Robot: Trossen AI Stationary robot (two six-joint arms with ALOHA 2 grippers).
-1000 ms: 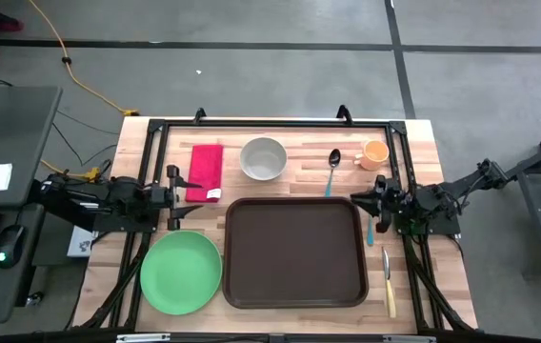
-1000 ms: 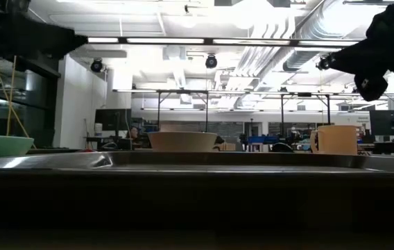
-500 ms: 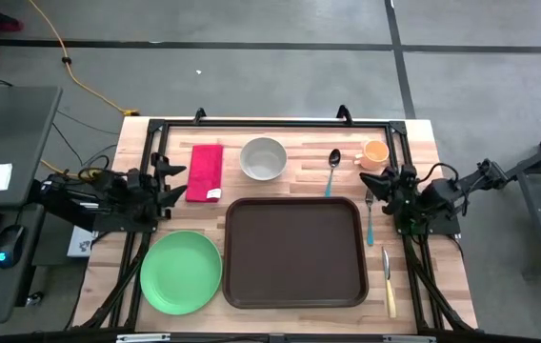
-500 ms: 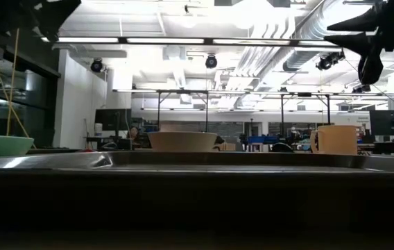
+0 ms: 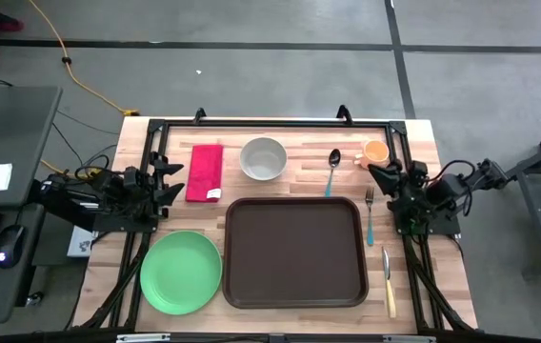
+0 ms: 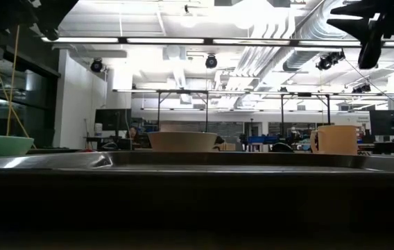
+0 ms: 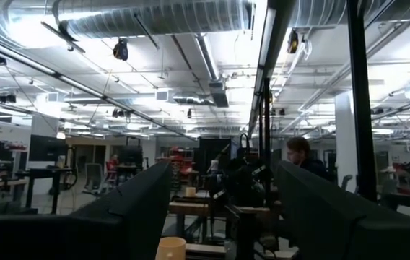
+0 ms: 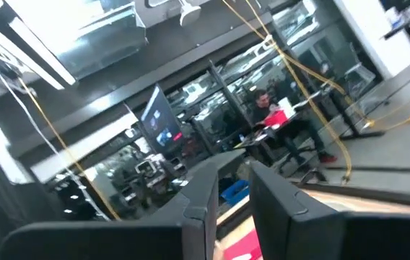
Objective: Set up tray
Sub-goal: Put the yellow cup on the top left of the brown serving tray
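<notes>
High view is showing the tray (image 5: 296, 252) lying bare at the table's front centre, with nothing on it. I am judging the task as barely begun: every item is lying outside the rim. The plate (image 5: 181, 272) is resting just beside the tray on the left. The napkin (image 5: 205, 172), bowl (image 5: 264, 158), spoon (image 5: 332, 168) and cup (image 5: 374, 152) are lining the far side. The fork (image 5: 370, 213) and knife (image 5: 388, 282) are lying just right of the tray.

I am reading the left gripper (image 5: 169, 178) as released, fingers spread wide and holding nothing, hovering near the napkin. The right gripper (image 5: 377, 174) is hovering between cup and fork; its fingers are standing narrowly apart in its wrist view, gripping nothing. Everything remains to be loaded.
</notes>
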